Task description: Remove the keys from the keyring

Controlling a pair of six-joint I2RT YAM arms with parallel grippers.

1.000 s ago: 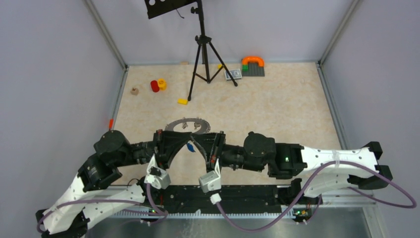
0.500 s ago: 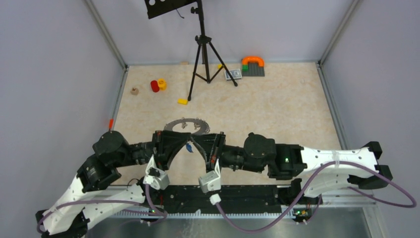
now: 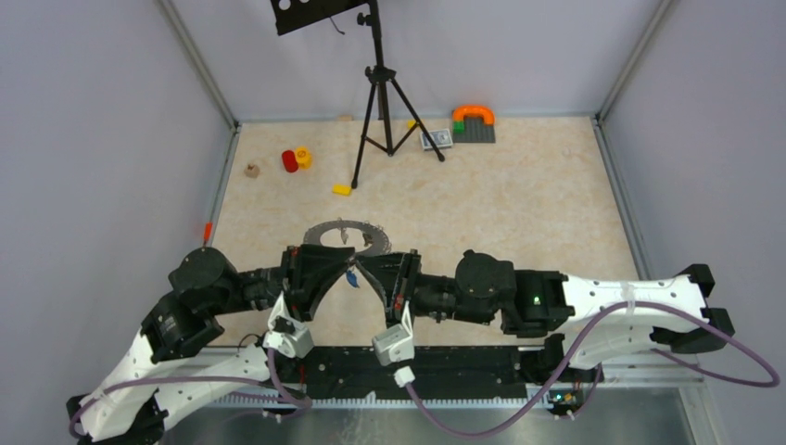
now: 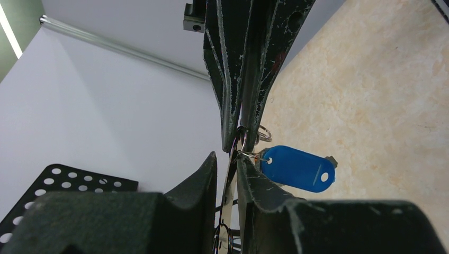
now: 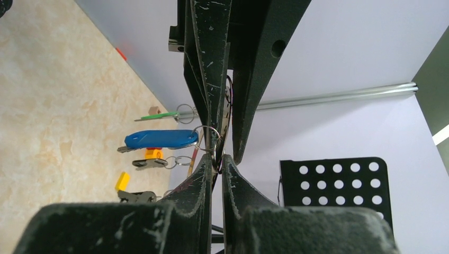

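The keyring (image 3: 326,232), a flat grey metal ring, hangs above the table between both grippers, with several small keys (image 3: 369,234) on it. My right gripper (image 3: 378,269) is shut on its thin edge (image 5: 226,114), its fingertips (image 5: 204,168) pinching the metal. My left gripper (image 3: 326,269) straddles the same edge (image 4: 231,180) with its jaws slightly open; a gap shows beside one finger (image 4: 209,174). A blue-tagged key (image 4: 296,168) dangles by the grippers. In the right wrist view a green-tagged key (image 5: 159,115), the blue tag (image 5: 159,139) and a black-headed key (image 5: 145,163) hang off the ring.
A black tripod (image 3: 380,102) stands at the back centre under a perforated black plate (image 3: 310,11). A red and yellow piece (image 3: 290,160), a yellow block (image 3: 342,190) and a brick board with an orange arch (image 3: 474,125) lie on the far table. Walls enclose three sides.
My left gripper's jaws have parted from a tight pinch on the ring. Both grippers have hardly moved, and the ring looks much the same from above.
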